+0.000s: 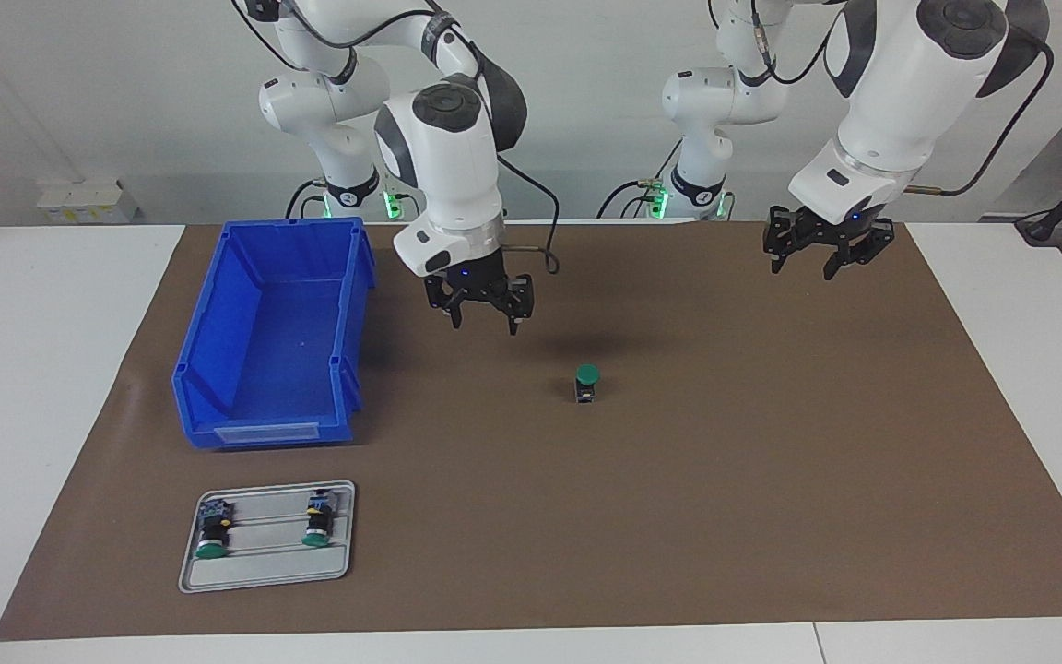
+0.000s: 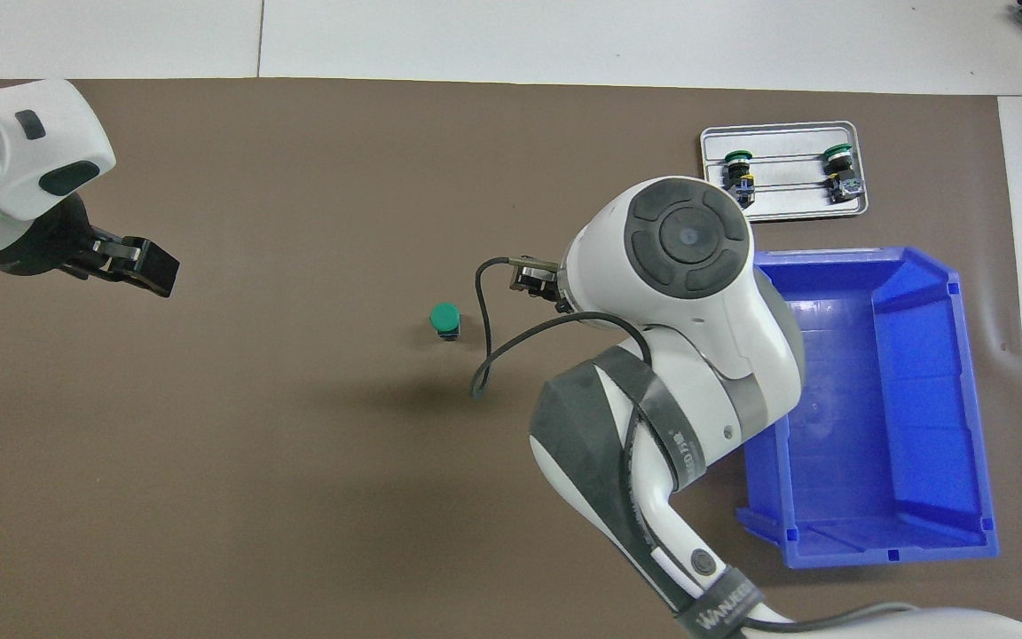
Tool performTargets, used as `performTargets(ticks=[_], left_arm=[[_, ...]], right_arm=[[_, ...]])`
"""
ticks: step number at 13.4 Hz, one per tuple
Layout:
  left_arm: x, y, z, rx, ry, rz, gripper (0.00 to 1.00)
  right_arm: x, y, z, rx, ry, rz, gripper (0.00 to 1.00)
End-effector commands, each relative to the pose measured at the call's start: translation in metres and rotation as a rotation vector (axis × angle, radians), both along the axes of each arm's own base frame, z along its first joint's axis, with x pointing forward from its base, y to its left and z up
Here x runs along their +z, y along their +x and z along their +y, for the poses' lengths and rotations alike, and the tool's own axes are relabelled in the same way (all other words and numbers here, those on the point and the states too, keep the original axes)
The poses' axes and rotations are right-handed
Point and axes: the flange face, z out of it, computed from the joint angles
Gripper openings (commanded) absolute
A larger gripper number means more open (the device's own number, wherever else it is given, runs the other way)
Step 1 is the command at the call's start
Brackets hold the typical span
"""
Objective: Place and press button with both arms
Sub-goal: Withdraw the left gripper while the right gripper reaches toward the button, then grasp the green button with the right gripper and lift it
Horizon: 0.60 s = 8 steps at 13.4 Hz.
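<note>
The button (image 1: pixel 587 381) (image 2: pixel 445 319) stands upright on the brown mat in the middle of the table, green cap up, with nothing touching it. My right gripper (image 1: pixel 483 323) hangs open and empty over the mat between the blue bin and the button, off to the button's side. In the overhead view the right arm's own wrist hides it. My left gripper (image 1: pixel 817 266) (image 2: pixel 140 268) is raised over the mat toward the left arm's end of the table, well apart from the button. It is open and holds nothing.
A blue bin (image 1: pixel 218 369) (image 2: pixel 963 373) sits on the mat toward the right arm's end. Farther from the robots than the bin lies a grey tray (image 1: pixel 259 576) (image 2: pixel 782 211) with two more green-capped buttons on their sides.
</note>
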Motion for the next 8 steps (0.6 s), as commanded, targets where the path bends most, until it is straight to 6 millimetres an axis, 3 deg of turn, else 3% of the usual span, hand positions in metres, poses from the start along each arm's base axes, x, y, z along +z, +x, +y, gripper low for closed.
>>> performTargets(ticks=[1,3,4,5,8], left_arm=[[-0.016,-0.008,0.025,0.043,-0.029,-0.025,1.00],[-0.028,-0.017,0.036,0.058,-0.023,-0.020,1.00],[-0.031,-0.022,0.041,0.064,-0.019,-0.011,1.00],[-0.031,-0.027,0.047,0.073,-0.017,-0.010,1.00],[-0.022,-0.040,0.070,0.063,-0.013,-0.022,1.00]], right_arm=[[-0.026,0.005,0.032,-0.051,0.008,0.012,0.89],[-0.016,0.024,0.053,-0.081,0.046,-0.020,0.90],[-0.021,0.026,0.060,-0.091,0.049,-0.017,0.90],[-0.037,0.022,0.076,-0.076,0.040,-0.002,0.90],[-0.072,0.036,0.123,-0.103,0.024,-0.021,0.90]])
